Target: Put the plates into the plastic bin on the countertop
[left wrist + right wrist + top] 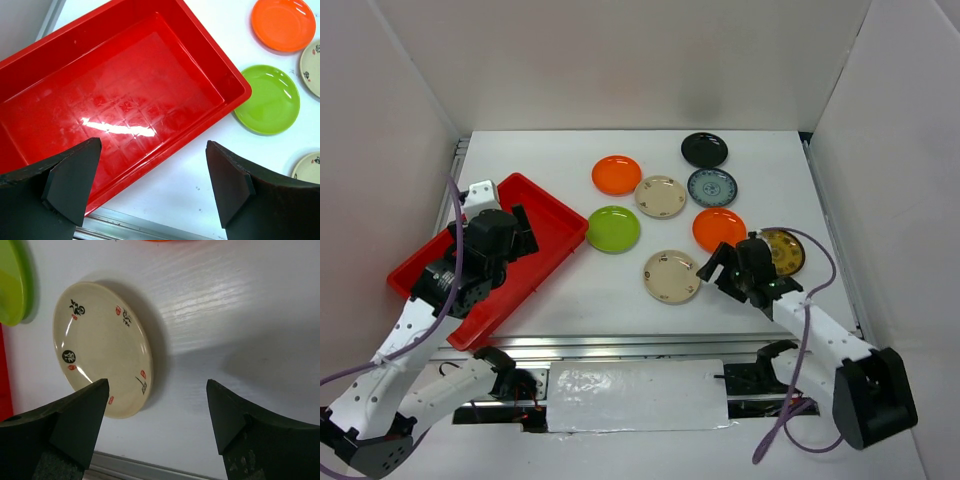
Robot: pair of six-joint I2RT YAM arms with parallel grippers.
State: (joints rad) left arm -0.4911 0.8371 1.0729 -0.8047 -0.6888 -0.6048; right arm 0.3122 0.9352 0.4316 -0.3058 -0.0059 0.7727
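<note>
Wide open and holding nothing: the right claw (pixel 157 386), low over the worktop (pixel 250 305). Just ahead of it and shifted toward its left finger, the near cream plate (pixel 102 350), flat on the white surface, not yet between the fingers. Round, so no long axis to line up with; only a thin raised rim to pinch, most likely at the edge nearest the claw. Clearly the nearer arm for this plate.

Also wide open and empty: the left claw (pixel 153 145), hanging above the plastic bin (pixel 150 60), with nothing inside the bin as far as visible. From the near cream plate, the bin well apart toward the left side, lying at an angle.

Between the two, the lime green plate (pixel 613 228), just beside the bin's corner; probably better to carry over it than to slide. Just beside the right claw on the far side, the near orange plate (pixel 718 228), and partly hidden under that arm, a yellowish patterned plate (pixel 788 248); some risk of touching them when turning. Farther back, well apart from both claws: the far orange plate (pixel 616 174), the far cream plate (pixel 660 196), the blue-white plate (pixel 711 186), the black plate (pixel 704 149).
</note>
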